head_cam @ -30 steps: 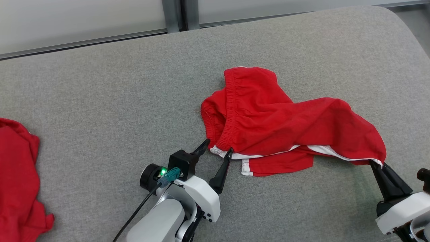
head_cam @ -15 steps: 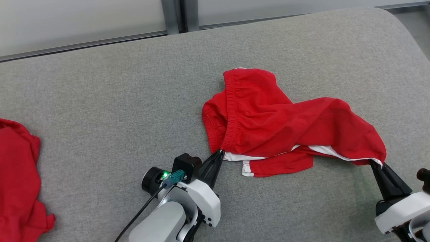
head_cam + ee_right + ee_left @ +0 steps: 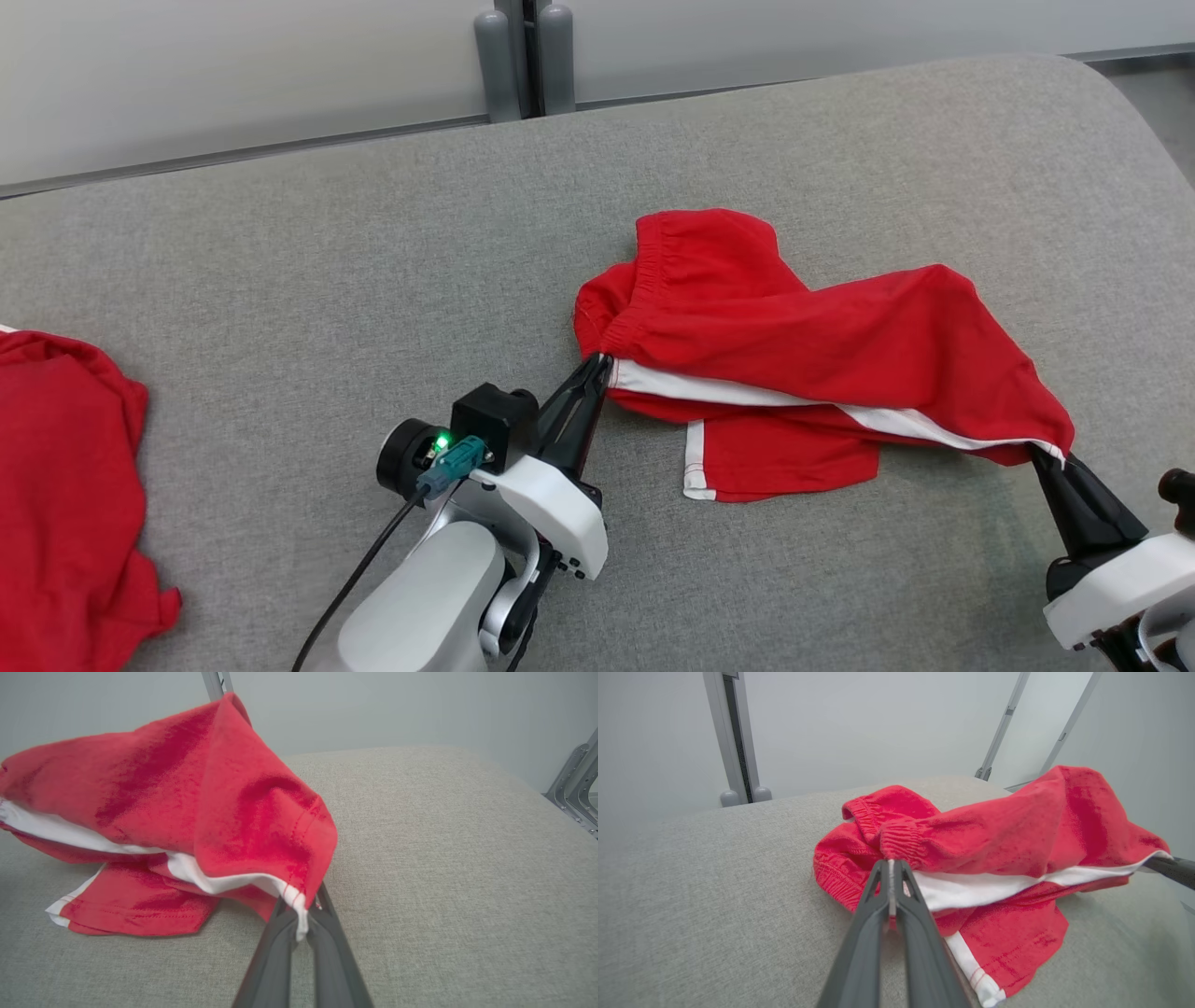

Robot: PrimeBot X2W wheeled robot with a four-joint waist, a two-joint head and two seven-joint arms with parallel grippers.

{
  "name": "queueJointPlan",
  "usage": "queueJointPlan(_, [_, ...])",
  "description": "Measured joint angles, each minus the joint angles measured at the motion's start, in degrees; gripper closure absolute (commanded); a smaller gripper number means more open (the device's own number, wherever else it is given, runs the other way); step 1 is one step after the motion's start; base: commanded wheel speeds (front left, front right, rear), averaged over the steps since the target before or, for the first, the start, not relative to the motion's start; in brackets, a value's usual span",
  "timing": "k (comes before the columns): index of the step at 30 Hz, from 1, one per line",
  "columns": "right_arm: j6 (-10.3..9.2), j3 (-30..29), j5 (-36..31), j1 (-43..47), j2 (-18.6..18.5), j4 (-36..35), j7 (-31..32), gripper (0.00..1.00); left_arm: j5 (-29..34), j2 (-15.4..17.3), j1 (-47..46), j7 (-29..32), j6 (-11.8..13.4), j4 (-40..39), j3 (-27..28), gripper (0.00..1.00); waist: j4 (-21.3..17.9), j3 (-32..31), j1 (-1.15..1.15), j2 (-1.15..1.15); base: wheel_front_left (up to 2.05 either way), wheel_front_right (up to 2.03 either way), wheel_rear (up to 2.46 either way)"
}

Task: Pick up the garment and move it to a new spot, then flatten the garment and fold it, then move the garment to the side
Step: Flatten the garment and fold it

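**Red shorts gripped at two points, one by each claw**

The left claw (image 3: 600,362) is closed on the shorts (image 3: 794,327). Its two dark fingers are pinched together on the near end of the puckered waistband (image 3: 649,275), where a white stripe (image 3: 728,392) begins. The right claw (image 3: 1038,455) is likewise closed on the shorts, nipping a hem corner where that stripe ends.

The shorts are red, of soft cloth, with a gathered elastic waistband, a white side stripe and a white edge on the leg hem. They span the gap between the two claws, and the stripe is drawn nearly straight from one grip to the other. In the wrist views the upper layer stands up off the grey cushion (image 3: 280,261) in loose folds. Beyond the left claw's tips the waistband curls away, crumpled on the cushion. One leg (image 3: 784,457) lies flat on the cushion on the robot's side of the stripe, between the claws.

On the side of the left claw away from the shorts, and well apart from it, a second red cloth (image 3: 65,467) lies on the same cushion. Past the cushion's far edge a grey post (image 3: 523,56) stands against a pale wall.
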Motion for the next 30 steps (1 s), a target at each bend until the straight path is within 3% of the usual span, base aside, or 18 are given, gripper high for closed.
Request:
queueJointPlan(7, [-0.01,0.62,0.73,-1.07,-1.45,-2.12,0.0,1.0,4.15,0.44,2.86,-0.01,-0.47,-7.9,7.94,1.0,0.61,-2.07,0.0,0.0,0.0,0.0,0.0])
queueJointPlan(11, [0.0,1.44,0.63,-3.14,-4.07,-4.25,0.0,1.0,5.28,1.46,3.88,0.0,-1.4,-12.46,12.27,1.0,1.01,-3.47,0.0,0.0,0.0,0.0,0.0])
queueJointPlan(21, [0.0,3.23,0.6,-10.89,-8.01,-8.58,0.69,1.0,4.66,4.68,3.82,0.89,-2.43,-21.75,17.93,1.0,2.77,-8.43,0.0,0.0,0.0,0.0,0.0])
queueJointPlan(30, [0.0,2.64,1.03,-18.03,-9.91,-16.26,5.14,1.0,2.74,7.42,1.09,5.55,0.8,-32.97,22.42,1.0,5.46,-12.71,0.0,0.0,0.0,0.0,0.0])
